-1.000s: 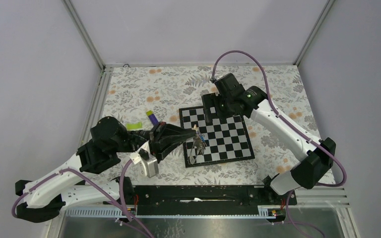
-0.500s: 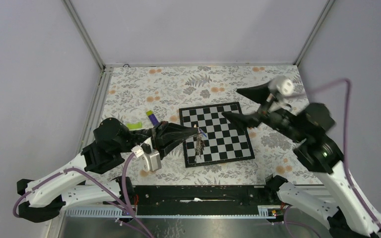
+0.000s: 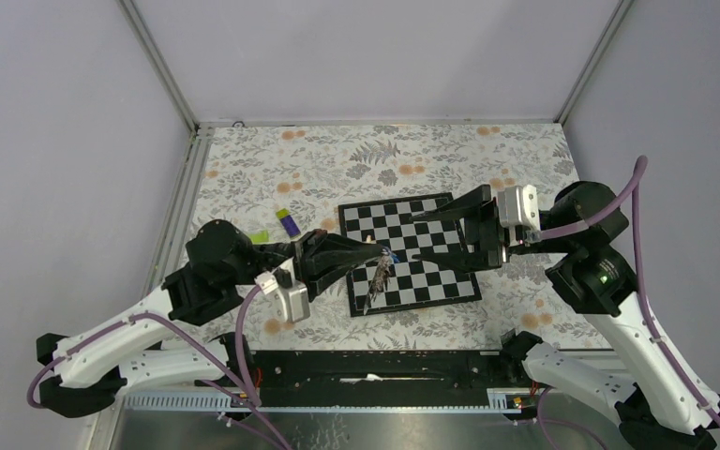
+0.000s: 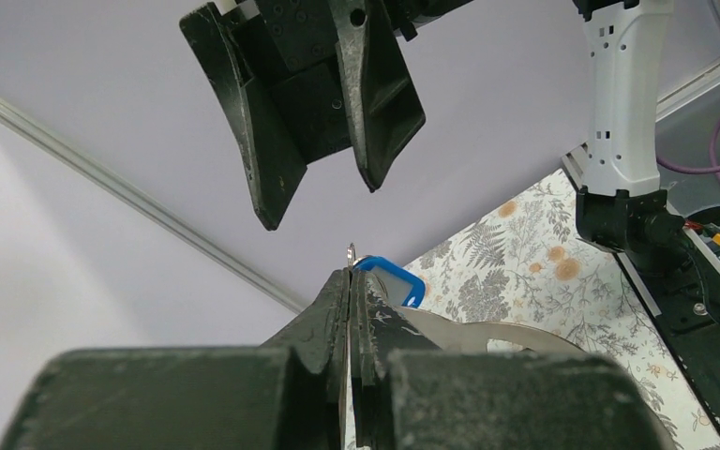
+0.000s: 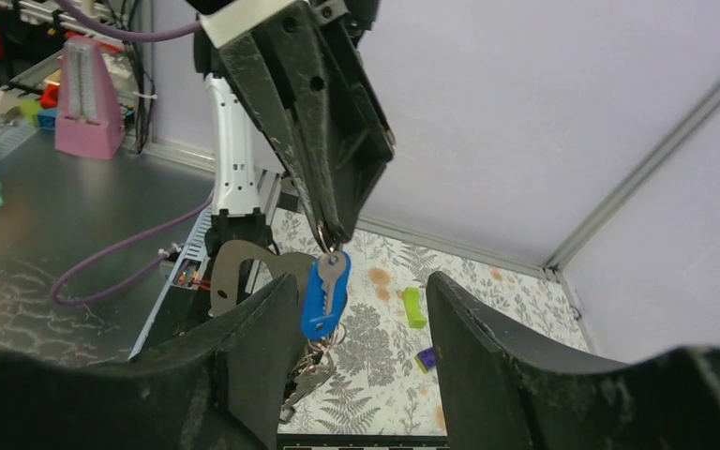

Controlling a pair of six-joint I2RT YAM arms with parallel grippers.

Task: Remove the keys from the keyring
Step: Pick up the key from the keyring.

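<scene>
Left gripper jaws clamped on keyring top, keys dangling above chessboard. Right gripper jaws apart, just right.

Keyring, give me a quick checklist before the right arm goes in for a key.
1. The left fingers are shut on the keyring: ok.
2. The right fingers are open: ok.
3. The blue key tag sits in the gap between the right fingers: ok, though nearer one finger.
4. The keys hang below the key tag: ok.
5. A single key stands clear to pinch: ok, though the lower bunch is partly hidden behind a finger.
6. The keyring is lifted clear of the chessboard: ok.
</scene>
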